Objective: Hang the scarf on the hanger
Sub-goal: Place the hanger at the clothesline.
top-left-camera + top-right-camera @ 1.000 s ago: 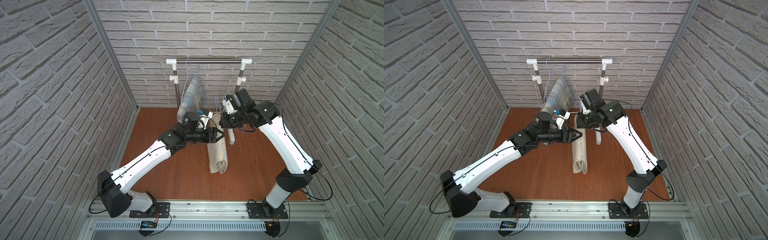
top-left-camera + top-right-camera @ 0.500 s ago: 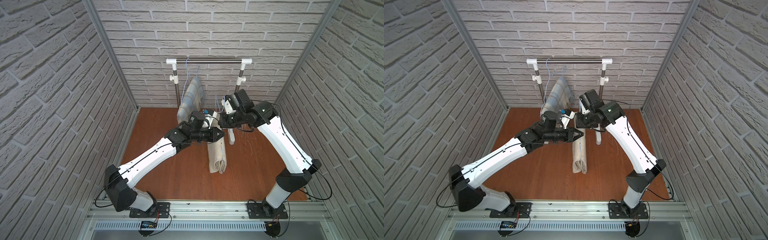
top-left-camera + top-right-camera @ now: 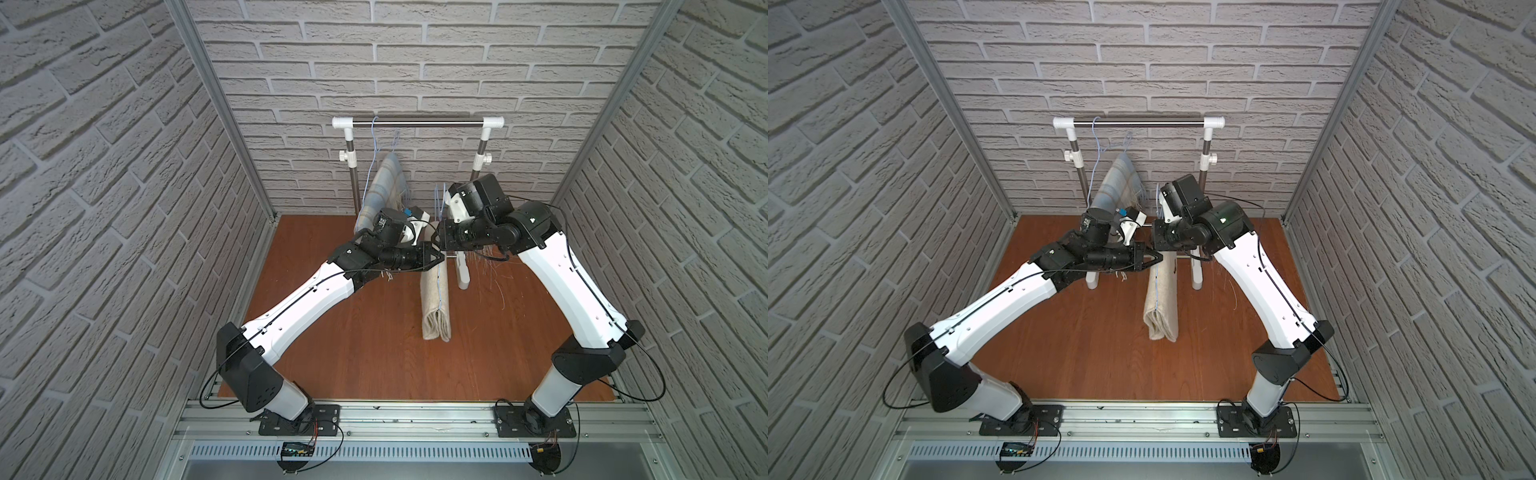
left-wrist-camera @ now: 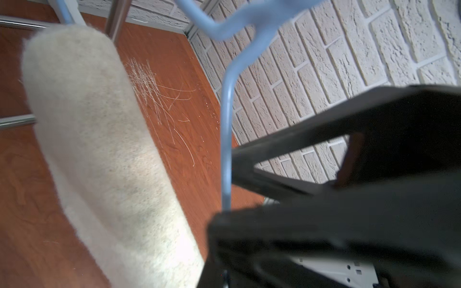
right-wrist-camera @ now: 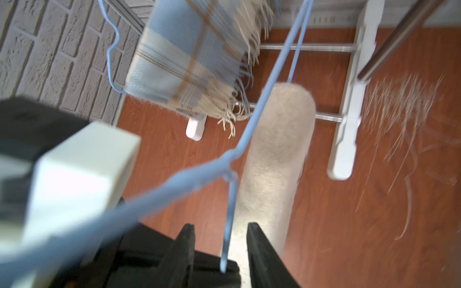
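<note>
Brick walls (image 3: 415, 62), wooden surface (image 3: 374, 353): cream scarf (image 3: 435, 299) hung on blue hanger (image 4: 226, 119) above its middle; left hand (image 3: 439, 257) pinched the hanger, right hand (image 5: 219, 225) stood spread around it. Single pinch could let it pivot, shedding the scarf.

The left claw (image 4: 227, 192) is matt black plastic; the hanger (image 4: 226, 139) in its grip is thin, smooth wire. Just beside it, the cream scarf (image 4: 99, 149) is fuzzy, matt cloth. Beyond it, the plaid scarf (image 5: 187, 57) is woven and fringed, the rail (image 3: 415, 123) shiny metal; below, the floor (image 3: 374, 353) is smooth wood
</note>
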`<state>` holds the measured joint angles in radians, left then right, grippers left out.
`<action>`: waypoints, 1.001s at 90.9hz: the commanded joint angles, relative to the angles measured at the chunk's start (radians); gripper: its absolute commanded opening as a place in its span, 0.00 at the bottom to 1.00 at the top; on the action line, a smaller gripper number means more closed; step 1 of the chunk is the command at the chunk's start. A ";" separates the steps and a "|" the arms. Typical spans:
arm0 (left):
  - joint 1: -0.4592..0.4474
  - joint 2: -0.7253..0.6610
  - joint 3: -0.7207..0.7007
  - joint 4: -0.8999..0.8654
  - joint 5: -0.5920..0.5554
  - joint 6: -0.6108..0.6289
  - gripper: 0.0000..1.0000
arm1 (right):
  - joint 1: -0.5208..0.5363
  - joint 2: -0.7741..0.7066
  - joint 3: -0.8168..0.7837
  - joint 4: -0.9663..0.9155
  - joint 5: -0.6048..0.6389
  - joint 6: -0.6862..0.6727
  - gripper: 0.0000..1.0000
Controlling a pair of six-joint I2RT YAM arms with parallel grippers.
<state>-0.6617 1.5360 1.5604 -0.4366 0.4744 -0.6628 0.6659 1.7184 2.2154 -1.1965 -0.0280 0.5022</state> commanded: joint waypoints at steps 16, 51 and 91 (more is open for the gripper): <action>0.098 0.104 0.273 -0.088 0.087 0.065 0.00 | 0.003 -0.122 0.092 0.074 0.039 -0.030 0.73; 0.198 0.455 0.921 -0.288 0.203 0.087 0.00 | -0.026 -0.344 -0.241 0.177 0.108 -0.013 0.64; 0.281 0.726 1.226 -0.117 0.304 0.028 0.00 | -0.151 -0.296 -0.349 0.268 -0.037 -0.013 0.59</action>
<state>-0.3962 2.2429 2.7289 -0.7010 0.7242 -0.6308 0.5453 1.4288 1.8515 -0.9928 -0.0048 0.4934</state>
